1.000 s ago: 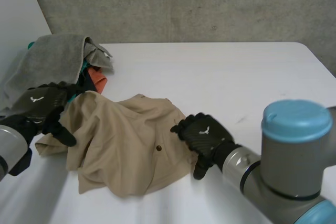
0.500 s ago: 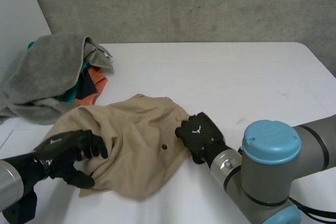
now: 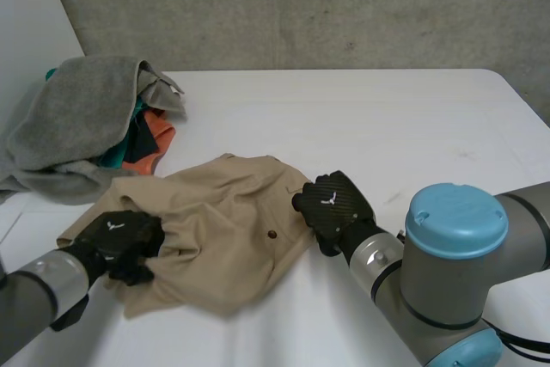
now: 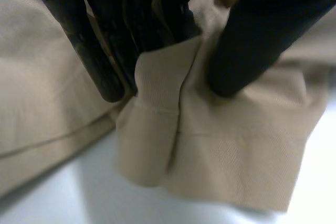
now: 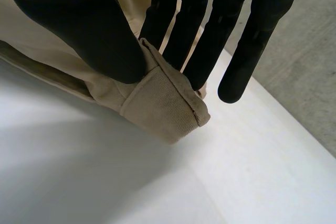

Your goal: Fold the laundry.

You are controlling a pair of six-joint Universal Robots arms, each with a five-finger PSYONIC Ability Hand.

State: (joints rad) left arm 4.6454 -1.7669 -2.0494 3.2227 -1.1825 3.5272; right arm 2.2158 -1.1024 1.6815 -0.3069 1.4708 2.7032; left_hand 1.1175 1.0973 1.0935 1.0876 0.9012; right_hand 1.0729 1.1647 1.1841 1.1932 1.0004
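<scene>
A crumpled tan garment (image 3: 219,229) with a small dark button lies on the white table (image 3: 387,135) near its front. My left hand (image 3: 120,238) is at the garment's left edge, fingers curled over the cloth. In the left wrist view its thumb and fingers (image 4: 110,51) pinch a hemmed fold of the tan cloth (image 4: 210,150). My right hand (image 3: 333,208) is at the garment's right edge. In the right wrist view its thumb (image 5: 94,35) and straight fingers clamp a hemmed corner of the tan cloth (image 5: 163,108).
A heap of laundry sits at the table's back left: a grey towel (image 3: 77,118) over orange (image 3: 150,143) and teal pieces. A concrete wall (image 3: 301,6) stands behind the table. My right arm's blue-capped joint (image 3: 451,221) is at the front right.
My left hand came down from the garment's back left to its front left edge and closed on the cloth. My right hand closed on the right edge. The garment bunched slightly.
</scene>
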